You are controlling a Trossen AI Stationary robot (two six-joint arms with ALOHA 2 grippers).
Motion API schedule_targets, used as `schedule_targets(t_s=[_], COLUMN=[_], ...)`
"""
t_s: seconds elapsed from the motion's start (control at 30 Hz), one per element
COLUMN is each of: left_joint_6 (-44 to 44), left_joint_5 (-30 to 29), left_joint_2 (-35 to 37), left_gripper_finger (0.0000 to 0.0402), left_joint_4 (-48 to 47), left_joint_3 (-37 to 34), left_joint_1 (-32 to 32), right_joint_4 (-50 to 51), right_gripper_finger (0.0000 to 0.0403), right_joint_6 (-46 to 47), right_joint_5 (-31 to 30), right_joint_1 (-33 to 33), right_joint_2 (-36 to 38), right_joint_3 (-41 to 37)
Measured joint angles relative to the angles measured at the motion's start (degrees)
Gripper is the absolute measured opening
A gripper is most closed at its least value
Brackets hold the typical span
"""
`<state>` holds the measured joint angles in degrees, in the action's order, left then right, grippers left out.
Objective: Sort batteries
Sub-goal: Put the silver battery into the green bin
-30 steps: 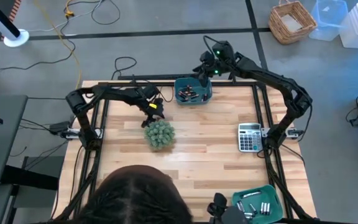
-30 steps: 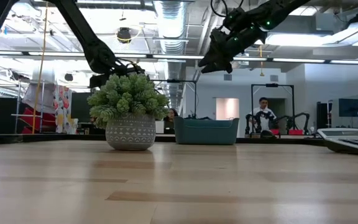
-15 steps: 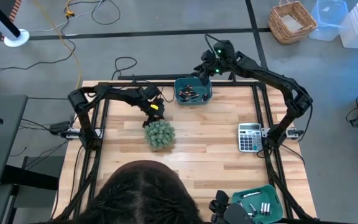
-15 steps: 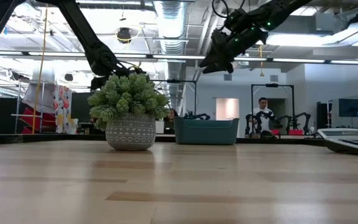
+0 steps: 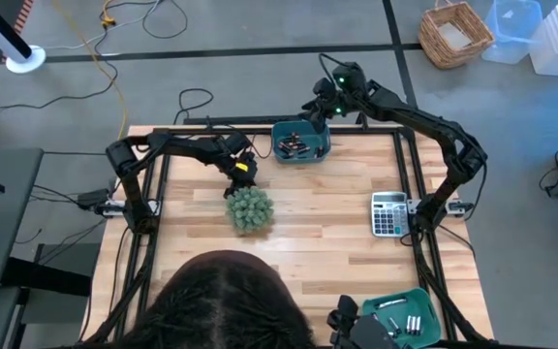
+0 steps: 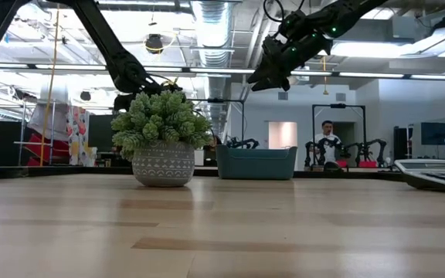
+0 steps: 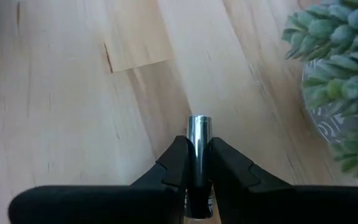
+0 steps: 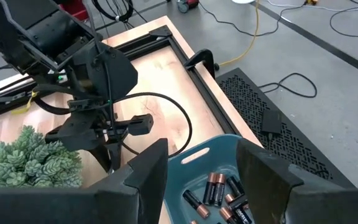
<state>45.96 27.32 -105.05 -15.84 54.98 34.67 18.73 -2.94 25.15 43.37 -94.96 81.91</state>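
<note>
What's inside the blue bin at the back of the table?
The blue bin holds batteries, black with copper ends, lying loose. The right tool's fingers cover part of the inside, so any more there stay hidden.

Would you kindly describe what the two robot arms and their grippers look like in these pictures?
Both arms are dark, slim and jointed. The left gripper has two black wedge-shaped fingers, and a yellow patch shows on it from above. The right gripper has broad, flat black fingers; green lights glow on its wrist, and black cables loop along both arms.
</note>
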Motion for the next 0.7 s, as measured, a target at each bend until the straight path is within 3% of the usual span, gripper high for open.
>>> schedule_targets(t_s=[0.7], left_joint_6=[-3.68], left_joint_5=[0.01], left_joint_2=[3.82], left_gripper_finger=[0.0041], left_joint_4=[0.18], left_joint_3=[7.75], left_joint_1=[0.01], right_joint_4=[-4.40], right_gripper_finger=[0.0205], right_joint_6=[-0.76], right_joint_5=[2.15], right_joint_1=[1.03], right_joint_2=[0.04], right_joint_3=[0.00])
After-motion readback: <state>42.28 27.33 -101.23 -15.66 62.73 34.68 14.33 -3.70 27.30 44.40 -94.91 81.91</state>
